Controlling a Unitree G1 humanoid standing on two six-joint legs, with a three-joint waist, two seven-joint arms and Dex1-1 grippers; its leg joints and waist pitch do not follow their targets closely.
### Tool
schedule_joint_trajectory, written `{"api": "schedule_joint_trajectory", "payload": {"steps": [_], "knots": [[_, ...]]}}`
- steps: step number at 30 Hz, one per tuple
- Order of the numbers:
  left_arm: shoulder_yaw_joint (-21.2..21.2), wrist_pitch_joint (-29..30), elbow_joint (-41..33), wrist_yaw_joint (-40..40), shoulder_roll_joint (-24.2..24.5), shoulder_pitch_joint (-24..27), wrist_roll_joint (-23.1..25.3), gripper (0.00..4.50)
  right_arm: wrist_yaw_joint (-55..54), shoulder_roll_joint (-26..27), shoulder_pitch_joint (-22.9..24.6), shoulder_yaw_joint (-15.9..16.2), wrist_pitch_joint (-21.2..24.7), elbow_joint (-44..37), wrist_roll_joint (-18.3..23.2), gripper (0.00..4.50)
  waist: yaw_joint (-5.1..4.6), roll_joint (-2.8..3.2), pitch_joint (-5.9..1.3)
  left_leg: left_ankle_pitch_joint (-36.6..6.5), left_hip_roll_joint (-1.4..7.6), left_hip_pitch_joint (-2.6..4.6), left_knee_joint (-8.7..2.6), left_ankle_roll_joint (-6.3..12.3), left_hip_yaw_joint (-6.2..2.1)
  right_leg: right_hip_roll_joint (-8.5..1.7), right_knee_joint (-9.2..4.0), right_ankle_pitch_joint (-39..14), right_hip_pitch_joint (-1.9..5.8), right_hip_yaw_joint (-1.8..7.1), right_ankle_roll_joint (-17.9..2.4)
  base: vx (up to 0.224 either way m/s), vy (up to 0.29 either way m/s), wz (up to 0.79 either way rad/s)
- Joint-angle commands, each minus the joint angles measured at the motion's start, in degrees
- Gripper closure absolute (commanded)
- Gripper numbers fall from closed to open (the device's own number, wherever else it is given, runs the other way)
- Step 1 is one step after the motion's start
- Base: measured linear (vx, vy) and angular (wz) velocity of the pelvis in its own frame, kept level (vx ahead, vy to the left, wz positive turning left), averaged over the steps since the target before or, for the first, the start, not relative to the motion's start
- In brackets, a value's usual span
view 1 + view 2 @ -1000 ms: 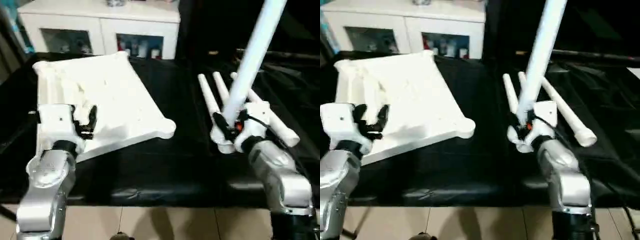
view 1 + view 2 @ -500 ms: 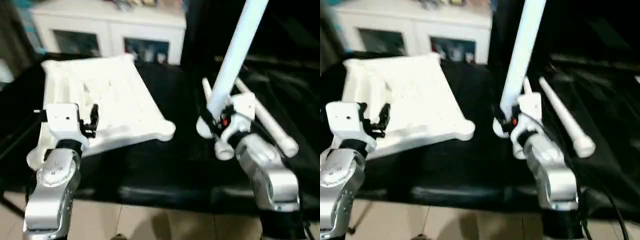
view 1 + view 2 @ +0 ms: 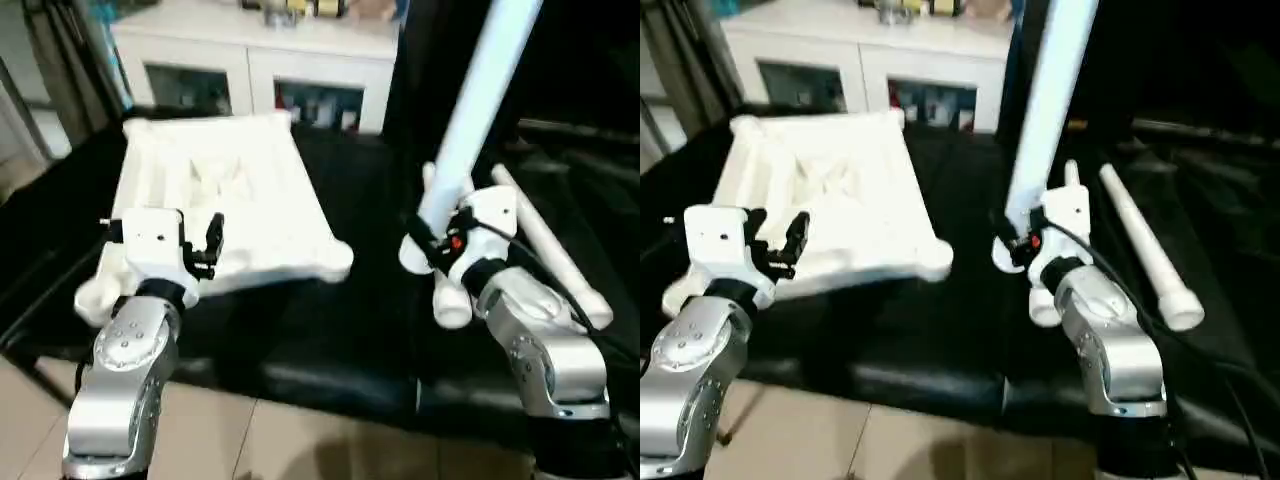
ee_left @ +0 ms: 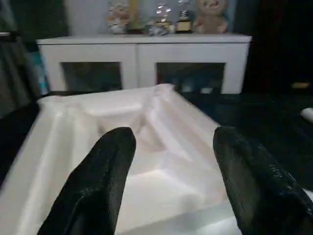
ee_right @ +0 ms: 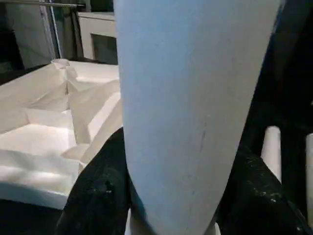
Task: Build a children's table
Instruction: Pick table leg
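The children's table top (image 3: 225,190) lies upside down on the black cloth at the left, its ribbed underside up. My left gripper (image 3: 202,248) hovers open over the top's near edge, and its black fingers (image 4: 100,181) frame the white ribs (image 4: 161,156) with nothing between them. To the right of the top, my right gripper (image 3: 435,240) is shut on one white tube leg (image 3: 480,90). That leg rises steeply up and slightly right; in the right wrist view it (image 5: 190,98) stands between both fingers (image 5: 98,196). Three more legs (image 3: 545,250) lie on the cloth behind and right of that gripper.
A white cabinet (image 3: 260,70) with glass-fronted compartments stands behind the work surface, small items on its top. The black cloth (image 3: 330,320) covers the surface up to its near edge, with tiled floor (image 3: 280,440) below. A strip of bare cloth separates the table top's corner from the held leg.
The head camera has shifted, so the whole scene sits differently. Against the table top's corner, my right gripper with the leg has come a little to the left. The left gripper has moved a little.
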Motion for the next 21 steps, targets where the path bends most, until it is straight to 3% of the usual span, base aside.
{"api": "schedule_joint_trajectory", "payload": {"steps": [1,2,3,4,5,6,7,8,9,10,11,12,13,14,15,16,17,18,19,20,21], "knots": [[-0.7,0.6,0.1,-0.5,0.0,0.1,0.0,1.48,-0.1,-0.6,-0.6,-0.1,-0.6,0.8,-0.7,2.61,0.75,-0.67,-1.98,-20.4,0.85,-2.98,0.26,5.11,-0.68,-12.63,-10.18,-46.6,3.16,4.7,1.4,0.074,0.034,0.46],[-0.5,0.8,0.0,-0.6,-0.1,0.2,-0.3,1.48,-0.4,0.1,-0.6,-0.5,-0.6,0.9,0.1,2.61,0.23,0.34,-2.58,-10.6,2.05,-1.12,2.47,4.76,0.55,-12.37,-11.07,-47.5,2.14,6.3,-0.4,0.074,0.034,0.46],[-0.5,0.8,0.0,-0.6,-0.1,0.2,-0.3,1.48,-0.4,0.1,-0.6,-0.5,-0.5,0.9,0.2,2.61,0.61,0.05,-2.31,-9.2,2.3,-2.38,1.38,4.89,0.74,-10.92,-10.28,-42.5,3.33,5.5,-2.0,0.095,0.06,0.25],[-0.4,0.8,0.0,-0.6,-0.1,0.3,-0.3,1.48,-0.6,0.7,-0.6,-1.1,0.1,0.9,1.2,2.61,0.64,1.38,-2.82,-9.8,4.01,-1.66,-2.7,3.71,0.22,-6.23,-8.01,-29.0,3.11,3.4,-3.0,0.12,0.082,0.04],[-0.3,0.7,-0.1,-0.6,-0.1,0.4,-0.2,1.48,0.1,0.1,-0.5,-0.3,-0.3,0.7,1.0,2.61,-1.05,2.73,-4.32,-12.3,8.0,3.74,-4.74,5.26,-3.75,-3.19,-2.46,-14.1,-0.27,2.11,-3.5,0.12,0.082,0.04],[-0.3,0.6,-0.3,-0.5,-0.1,0.5,-0.1,1.48,0.6,-0.4,-0.3,0.2,-0.5,0.6,0.7,2.61,-2.46,2.9,-4.21,-13.3,9.61,5.52,-5.49,7.4,-5.98,-2.69,0.67,-9.5,-2.71,2.36,-3.4,0.179,0.083,0.0],[-0.3,0.6,-0.5,-0.5,-0.1,0.7,-0.1,1.48,0.9,-0.7,-0.1,0.5,-0.6,0.4,0.6,2.61,-3.26,2.16,-5.09,-6.7,10.76,8.82,-4.14,14.38,-8.04,-2.8,4.13,-6.3,-6.94,3.66,-0.5,0.198,0.05,0.03],[-0.2,0.6,-0.6,-0.5,-0.1,0.8,-0.1,1.48,1.1,-0.7,0.0,0.5,-0.6,0.3,0.8,2.61,-3.47,1.89,-5.07,-1.6,10.61,8.74,-3.34,18.17,-7.94,-3.09,5.26,-5.2,-8.27,4.35,1.3,0.198,0.05,0.03],[-0.1,0.6,-0.7,-0.5,-0.1,0.9,-0.1,1.48,1.7,-1.3,0.1,1.4,-1.0,0.4,0.1,2.61,-3.42,1.57,-4.65,6.6,9.22,7.42,-2.65,23.75,-6.46,-3.36,6.48,-3.1,-9.95,5.17,4.4,0.144,0.006,0.03],[-0.1,0.6,-0.9,-0.5,-0.1,1.1,-0.1,1.48,2.1,-1.8,0.2,2.0,-1.3,0.3,-0.4,2.61,-3.75,0.55,-4.9,9.7,6.99,6.49,-2.11,25.87,-4.22,-3.65,5.06,1.6,-10.44,5.93,4.9,0.11,-0.048,-0.01],[0.0,0.6,-1.0,-0.6,-0.2,1.3,-0.1,1.48,2.5,-2.0,0.3,2.5,-1.6,0.2,-0.7,2.61,-3.31,-1.53,-4.64,4.1,1.4,3.31,-0.04,21.82,-0.2,-5.12,-0.47,8.0,-7.44,7.83,1.6,0.11,-0.048,-0.01],[0.0,0.7,-1.2,-0.6,-0.2,1.4,-0.1,1.48,2.3,-1.6,0.4,2.2,-1.3,0.2,-0.2,2.61,-2.79,-3.43,-4.24,-2.8,-1.63,0.49,0.0,18.78,1.85,-5.15,-2.01,5.6,-3.91,9.44,1.4,0.091,-0.086,0.09],[0.0,0.7,-1.4,-0.6,-0.3,1.5,-0.1,1.48,1.8,-1.0,0.3,1.6,-0.6,0.2,0.5,2.61,-0.63,-4.38,-3.72,-10.4,-2.72,-1.77,4.44,12.57,1.83,-10.01,-6.63,-19.7,-0.5,14.41,-0.7,0.091,-0.095,0.07],[0.0,0.9,-1.6,-0.6,-0.3,1.7,-0.2,1.48,1.6,-0.7,0.2,1.2,-0.2,0.2,0.7,2.61,-0.18,-3.94,-3.95,-8.2,-1.71,-3.17,5.59,11.0,0.61,-12.09,-6.7,-24.8,1.46,15.15,-3.6,0.091,-0.095,0.07],[0.0,1.0,-1.7,-0.6,-0.4,1.9,-0.2,1.48,1.8,-0.9,0.2,1.4,-0.3,0.2,0.5,2.61,0.23,-3.5,-4.44,-3.8,-1.27,-5.21,6.28,7.87,-0.35,-11.45,-5.69,-21.6,2.98,15.02,-7.7,0.097,-0.081,-0.06],[0.0,1.1,-1.8,-0.5,-0.4,2.0,-0.2,1.48,1.9,-1.1,0.2,1.6,-0.5,0.2,0.4,2.61,0.2,-2.28,-3.89,-1.0,-0.05,-5.68,5.09,6.1,-0.9,-10.98,-5.36,-14.1,2.65,13.62,-12.7,0.093,-0.042,-0.05],[0.0,1.0,-1.8,-0.5,-0.4,2.1,-0.2,1.48,1.9,-1.1,0.2,1.6,-0.6,0.3,0.5,2.61,-0.03,-1.88,-3.8,0.7,0.52,-5.55,3.82,5.66,-0.8,-9.79,-5.1,-11.3,2.18,12.22,-14.3,0.093,-0.042,-0.05],[0.0,1.0,-1.9,-0.6,-0.4,2.2,-0.2,1.48,1.9,-1.3,0.2,1.7,-0.6,0.3,0.7,2.61,-0.37,0.42,-3.54,1.0,2.53,-3.17,-0.98,5.37,-0.62,-6.01,-4.0,-9.5,-0.03,8.18,-13.2,0.101,0.026,-0.09],[0.0,1.0,-1.9,-0.6,-0.4,2.2,-0.2,1.48,1.9,-1.3,0.2,1.7,-0.6,0.3,0.7,2.61,-2.01,1.05,-3.65,-2.1,3.32,-1.71,-2.46,6.57,-1.81,-2.23,-1.53,-7.7,-1.06,5.89,-10.1,0.142,0.057,-0.03],[-0.1,0.2,-1.9,-1.2,-0.6,2.3,-0.6,1.48,2.6,-1.6,0.4,1.8,-0.7,0.2,1.3,2.61,-3.13,1.39,-3.8,-6.1,4.93,2.89,-2.61,10.1,-3.68,-2.1,0.07,-4.8,-4.48,5.17,-9.4,0.142,0.057,-0.03],[-0.4,-0.2,-2.0,-2.2,-0.4,2.2,-0.9,1.48,3.3,-1.9,0.4,1.7,-0.9,0.1,1.7,2.61,-3.47,1.21,-4.02,-5.6,5.3,3.35,-2.37,11.7,-3.94,-2.76,0.26,-1.8,-4.85,5.35,-9.4,0.129,0.04,0.11]]}}
